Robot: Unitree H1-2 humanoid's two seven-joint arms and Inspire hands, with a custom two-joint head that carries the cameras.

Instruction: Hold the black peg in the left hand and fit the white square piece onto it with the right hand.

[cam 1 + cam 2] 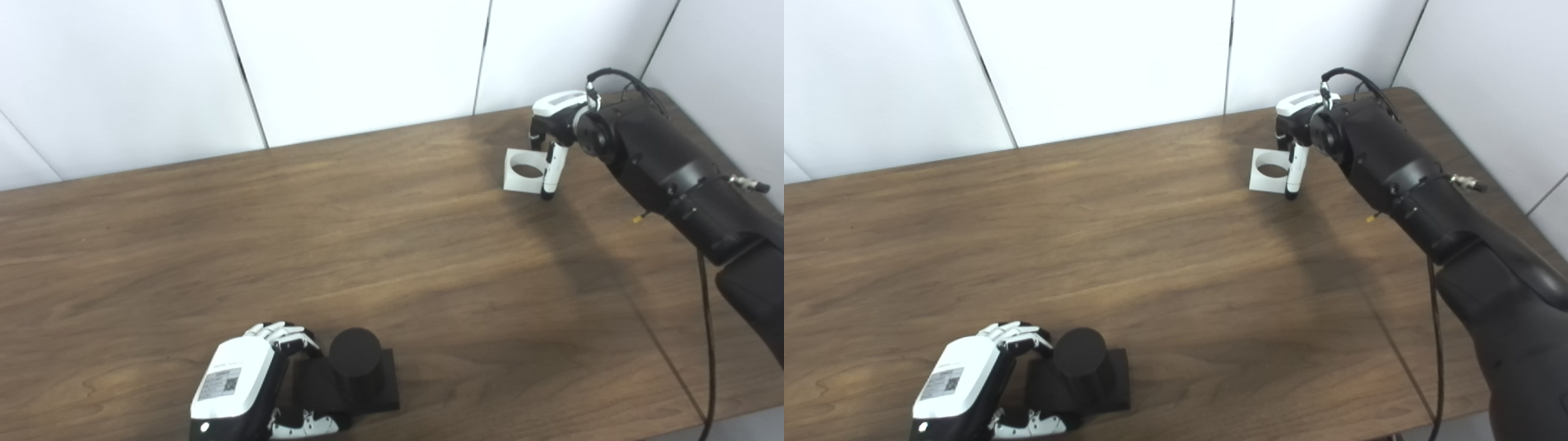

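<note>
Your left hand (245, 392) grips the black peg (355, 361); your right hand (551, 131) is part open at the white square piece (522, 171). Pinching it, carrying over and fitting remain.

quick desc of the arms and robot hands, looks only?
Left robot hand: white back shell with a grey QR label, white and black fingers. Right robot hand: white shell, black and white fingers, on a bulky black arm with black cable and a metal connector.

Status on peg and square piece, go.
Left hand wrapped around black peg base. Right hand part open beside white square piece at far edge. Table between them unobstructed.
</note>
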